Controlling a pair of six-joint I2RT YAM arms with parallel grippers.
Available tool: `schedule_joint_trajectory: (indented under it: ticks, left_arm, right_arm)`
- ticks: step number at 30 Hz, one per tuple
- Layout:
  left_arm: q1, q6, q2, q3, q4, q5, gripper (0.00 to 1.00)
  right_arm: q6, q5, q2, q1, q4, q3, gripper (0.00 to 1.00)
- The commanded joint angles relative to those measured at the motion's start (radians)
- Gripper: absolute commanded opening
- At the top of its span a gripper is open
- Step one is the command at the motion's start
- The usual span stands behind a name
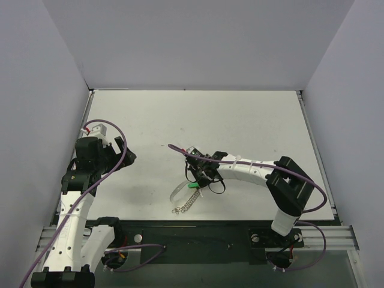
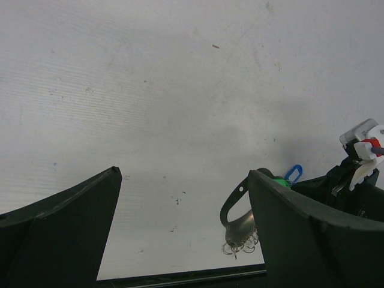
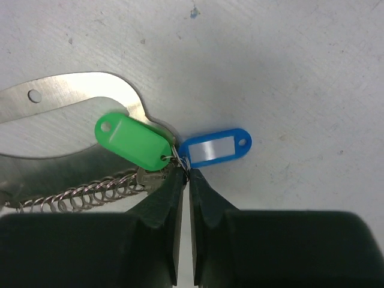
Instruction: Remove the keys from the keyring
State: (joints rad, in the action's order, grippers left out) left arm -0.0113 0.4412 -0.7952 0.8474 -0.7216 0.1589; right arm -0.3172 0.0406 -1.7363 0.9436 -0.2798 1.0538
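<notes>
The matte white worktop (image 1: pixel 240 120) lies under my left fingers (image 2: pixel 66 222), which are spread wide. The keyring (image 3: pixel 66 90), a flat polished steel oval, runs lengthwise left from my right fingers (image 3: pixel 162 204), which are pinched on its small wire ring. Its linked chain (image 3: pixel 78 195) runs alongside. The green tag (image 3: pixel 133 139) points up-left of the tips and the blue tag (image 3: pixel 213 147) points right.
</notes>
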Motion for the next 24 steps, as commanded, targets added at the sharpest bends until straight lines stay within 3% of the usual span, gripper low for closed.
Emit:
schedule_joint_trajectory:
  ticks: [1,6,12,18,24]
  left_arm:
    - [0.005,-0.004,0.016,-0.001,0.040,-0.001,0.97]
    - [0.005,-0.009,0.056,0.001,0.047,0.030,0.97]
    - [0.007,0.034,0.172,0.024,0.031,0.177,0.97]
    - [-0.006,0.172,0.185,0.030,-0.013,0.390,0.88]
    - [-0.076,0.441,0.312,-0.064,0.146,0.372,0.86]
  right_arm:
    - [-0.023,0.010,0.107,0.007,-0.096,0.018,0.02]
    - [-0.040,-0.031,0.257,0.038,-0.157,0.026,0.00]
    - [-0.118,-0.080,0.449,0.052,-0.205,0.037,0.00]
    - [-0.264,-0.104,0.604,0.069,-0.213,0.069,0.00]
    - [-0.391,-0.076,0.745,0.073,-0.151,0.064,0.00]
